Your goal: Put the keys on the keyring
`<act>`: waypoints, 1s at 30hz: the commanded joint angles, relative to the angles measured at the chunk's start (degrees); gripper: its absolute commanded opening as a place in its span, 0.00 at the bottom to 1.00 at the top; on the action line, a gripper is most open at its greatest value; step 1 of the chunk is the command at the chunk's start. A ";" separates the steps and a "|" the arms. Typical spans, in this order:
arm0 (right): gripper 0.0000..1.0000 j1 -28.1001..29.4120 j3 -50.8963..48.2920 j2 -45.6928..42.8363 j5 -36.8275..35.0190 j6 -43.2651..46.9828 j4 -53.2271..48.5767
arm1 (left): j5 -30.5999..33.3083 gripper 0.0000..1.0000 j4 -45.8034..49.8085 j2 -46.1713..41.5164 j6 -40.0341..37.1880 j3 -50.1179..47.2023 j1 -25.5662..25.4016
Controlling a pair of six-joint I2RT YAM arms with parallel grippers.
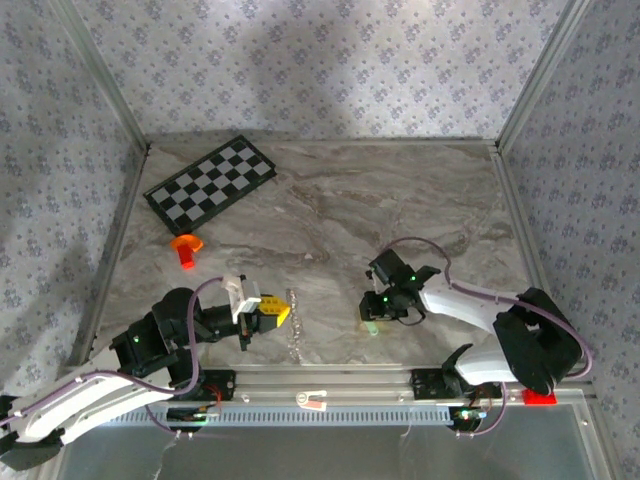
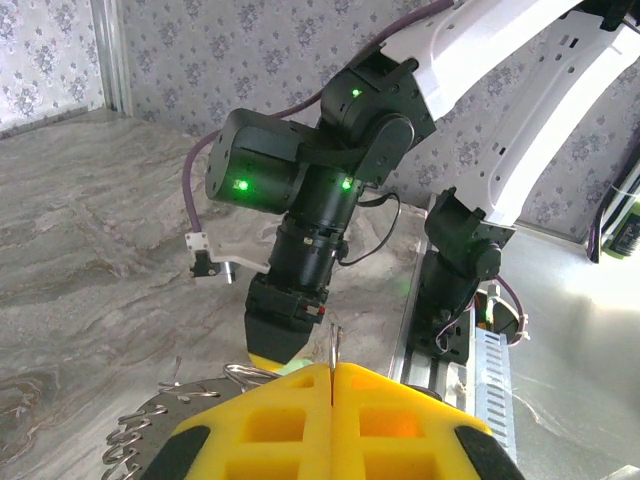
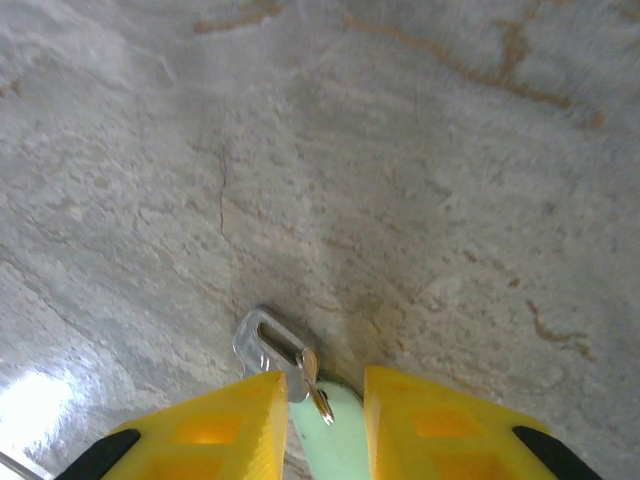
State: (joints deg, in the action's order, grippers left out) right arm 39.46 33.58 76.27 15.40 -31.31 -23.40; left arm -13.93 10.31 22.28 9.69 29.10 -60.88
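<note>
Step in hand: picking up the key. Your right gripper (image 3: pixel 325 382) straddles the mint-headed key (image 3: pixel 335 445), which lies flat on the marble table (image 3: pixel 400 150). The pads are apart either side of the head, and I can't tell if they touch it yet. Your left gripper (image 2: pixel 331 378) is pinched together, seemingly on the wire of the keyring (image 2: pixel 140 438) near the front table edge. Next you'd clamp the head squarely, lift, and carry it to the ring. Threading will need fine alignment.
</note>
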 commanded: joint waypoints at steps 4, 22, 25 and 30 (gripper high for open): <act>0.22 0.97 1.41 0.37 -1.66 1.44 -3.49 | -0.96 0.00 -2.95 -0.22 -0.11 2.37 -0.55; 0.10 2.24 4.71 1.15 -3.86 3.44 -6.39 | -1.27 0.00 -3.20 -1.53 0.50 1.57 -0.55; 0.09 2.22 5.36 1.84 -4.38 3.85 -6.89 | -1.27 0.00 -3.32 -1.55 0.50 1.53 -0.55; 0.04 2.31 6.03 2.30 -4.45 4.28 -7.01 | -1.23 0.00 -3.40 -1.53 0.50 1.49 -0.56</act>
State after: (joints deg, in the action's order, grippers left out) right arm 41.41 37.89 77.89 12.16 -28.08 -28.36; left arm -14.13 10.22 21.43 9.74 29.10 -60.88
